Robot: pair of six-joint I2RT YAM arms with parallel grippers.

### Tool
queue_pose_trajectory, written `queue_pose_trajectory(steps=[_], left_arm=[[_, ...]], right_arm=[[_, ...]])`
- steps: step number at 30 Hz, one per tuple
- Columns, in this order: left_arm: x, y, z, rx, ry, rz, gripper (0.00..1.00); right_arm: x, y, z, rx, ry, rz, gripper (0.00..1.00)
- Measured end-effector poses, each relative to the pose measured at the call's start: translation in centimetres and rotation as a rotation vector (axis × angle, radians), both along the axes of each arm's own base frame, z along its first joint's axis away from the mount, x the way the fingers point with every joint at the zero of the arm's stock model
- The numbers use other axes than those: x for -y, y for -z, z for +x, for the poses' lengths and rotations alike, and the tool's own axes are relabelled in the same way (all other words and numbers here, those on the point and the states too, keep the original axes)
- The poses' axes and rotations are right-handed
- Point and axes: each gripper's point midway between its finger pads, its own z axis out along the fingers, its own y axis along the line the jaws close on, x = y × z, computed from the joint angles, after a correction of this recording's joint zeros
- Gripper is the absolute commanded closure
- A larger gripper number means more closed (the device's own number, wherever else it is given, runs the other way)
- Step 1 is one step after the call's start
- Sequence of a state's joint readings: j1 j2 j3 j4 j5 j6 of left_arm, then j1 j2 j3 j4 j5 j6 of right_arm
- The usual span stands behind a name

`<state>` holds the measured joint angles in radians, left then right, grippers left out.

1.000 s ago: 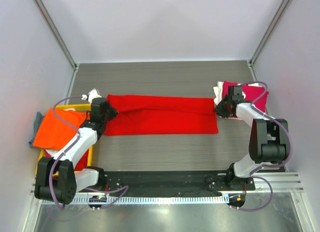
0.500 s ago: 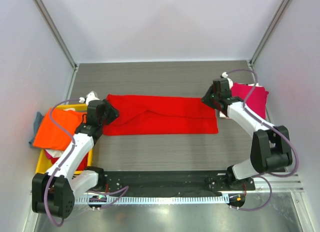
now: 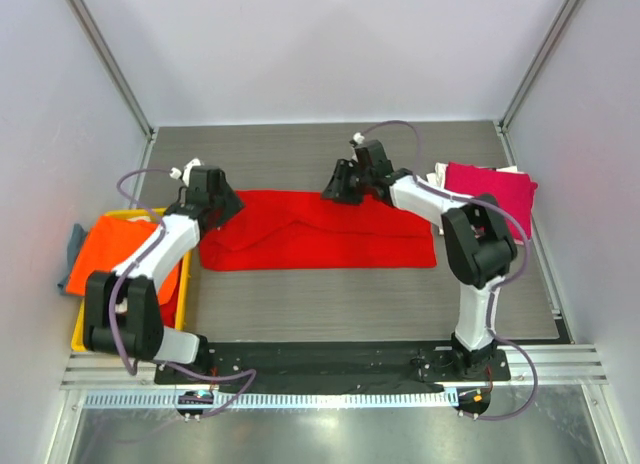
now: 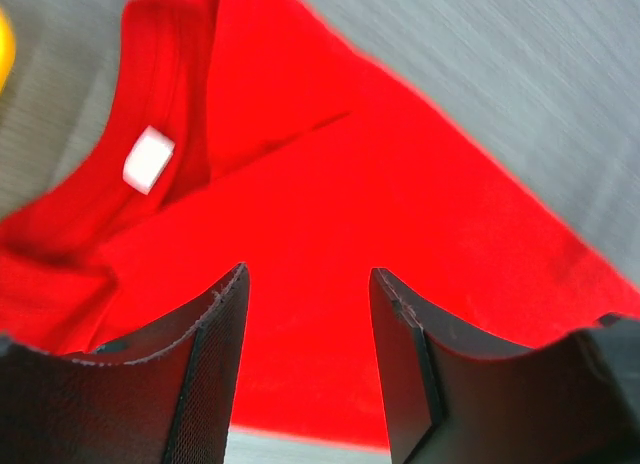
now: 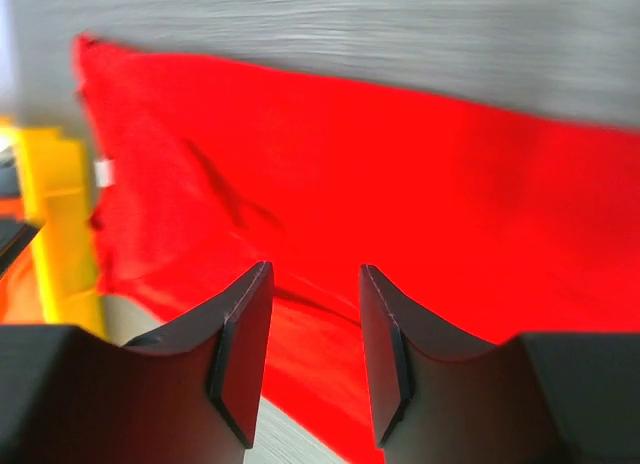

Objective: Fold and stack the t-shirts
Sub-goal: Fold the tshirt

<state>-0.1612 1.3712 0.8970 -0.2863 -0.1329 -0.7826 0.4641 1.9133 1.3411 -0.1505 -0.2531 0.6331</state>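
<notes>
- Grey table (image 3: 350,304) in a white-walled booth.
- Left: yellow crate (image 3: 78,339) holds the orange t-shirt (image 3: 115,254), probably the unfolded queue.
- Left gripper (image 4: 308,284) is parted and empty over the collar end of the red t-shirt (image 3: 320,234), a long strip mid-table that both arms can reach.
- Right gripper (image 5: 315,279) is parted and empty above its far edge.
- Far right: magenta t-shirt (image 3: 490,189) sits stacked, out of the way.
</notes>
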Motion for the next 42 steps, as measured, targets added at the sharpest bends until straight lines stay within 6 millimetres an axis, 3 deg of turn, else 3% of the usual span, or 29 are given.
queue_pose_trajectory(steps=[7, 12, 18, 23, 28, 31, 35, 37, 42], left_arm=[[-1.6, 0.1, 5.4, -0.044, -0.082, 0.011, 0.51], [-3.4, 1.9, 7.8, -0.12, -0.129, 0.036, 0.52], [-3.5, 3.9, 10.2, -0.217, -0.1, 0.059, 0.59], [-3.3, 5.7, 11.8, -0.308, -0.067, 0.079, 0.64], [-3.6, 8.5, 10.0, -0.438, -0.059, 0.102, 0.65], [-3.9, 9.1, 9.0, -0.481, -0.061, 0.119, 0.64], [-4.3, 9.1, 8.8, -0.503, -0.068, 0.138, 0.64], [-4.5, 9.3, 8.8, -0.51, -0.073, 0.144, 0.64], [-5.0, 9.2, 9.0, -0.513, -0.089, 0.166, 0.64]], right_arm=[[-7.8, -0.1, 0.9, 0.012, -0.198, 0.119, 0.5], [-12.9, -0.4, 1.7, 0.046, -0.325, 0.211, 0.46], [-17.0, 2.0, 1.5, 0.018, -0.417, 0.261, 0.46], [-18.3, 3.8, 1.0, -0.016, -0.44, 0.27, 0.46], [-18.8, 4.7, 0.7, -0.033, -0.452, 0.275, 0.46], [-18.9, 4.8, 0.5, -0.04, -0.457, 0.279, 0.46], [-18.9, 4.6, 0.2, -0.053, -0.466, 0.292, 0.6], [-19.0, 4.5, 0.0, -0.062, -0.474, 0.301, 0.61], [-19.0, 5.0, -0.7, -0.077, -0.496, 0.304, 0.81]])
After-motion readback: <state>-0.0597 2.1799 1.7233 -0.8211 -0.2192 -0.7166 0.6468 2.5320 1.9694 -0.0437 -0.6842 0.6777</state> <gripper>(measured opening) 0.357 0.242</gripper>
